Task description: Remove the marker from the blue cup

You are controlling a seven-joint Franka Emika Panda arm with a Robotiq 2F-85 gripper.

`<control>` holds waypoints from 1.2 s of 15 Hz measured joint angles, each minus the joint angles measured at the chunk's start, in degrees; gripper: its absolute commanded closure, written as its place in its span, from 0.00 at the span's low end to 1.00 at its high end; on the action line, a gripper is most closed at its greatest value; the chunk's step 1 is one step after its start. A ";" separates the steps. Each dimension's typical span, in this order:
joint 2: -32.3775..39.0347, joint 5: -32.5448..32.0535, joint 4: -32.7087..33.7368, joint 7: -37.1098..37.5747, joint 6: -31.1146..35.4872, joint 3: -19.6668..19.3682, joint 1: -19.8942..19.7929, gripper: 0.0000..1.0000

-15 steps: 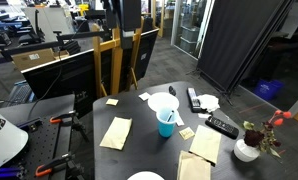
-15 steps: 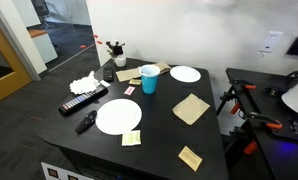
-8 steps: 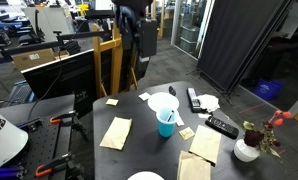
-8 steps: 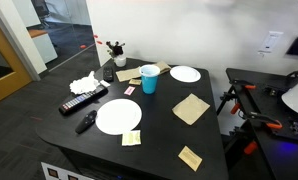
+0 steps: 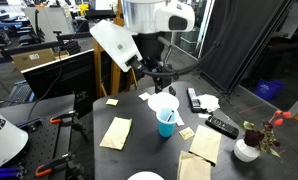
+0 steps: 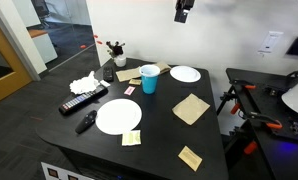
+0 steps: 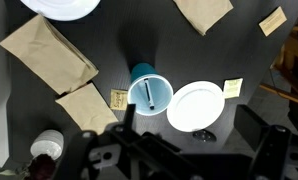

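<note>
The blue cup (image 5: 166,124) stands near the middle of the dark table and shows in both exterior views (image 6: 150,79). In the wrist view I look straight down into it (image 7: 149,92), and the dark marker (image 7: 148,93) leans inside it. The marker's tip shows inside the rim in an exterior view (image 5: 172,117). My gripper (image 5: 161,76) hangs high above the table, off to the side of the white plate behind the cup. It is open and empty, and only its dark fingers show along the bottom of the wrist view (image 7: 184,152). It sits at the top edge of an exterior view (image 6: 184,10).
A small white plate (image 7: 195,106) lies right beside the cup, and a larger plate (image 6: 118,116) is nearer the edge. Brown napkins (image 7: 47,52), sticky notes, three black remotes (image 5: 221,126), crumpled tissue and a white flower vase (image 5: 246,150) lie around the table.
The arm has swung down into an exterior view and now hangs above the table. The gripper has appeared at the top of the other view. The table things have not moved.
</note>
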 measured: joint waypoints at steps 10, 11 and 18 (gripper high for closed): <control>10.03 3.93 -3.32 -6.35 20.28 6.80 -1.38 0.00; 11.04 3.93 -3.54 -6.35 21.90 7.58 -1.72 0.00; 16.65 3.92 -3.54 -6.29 27.27 11.45 -4.38 0.00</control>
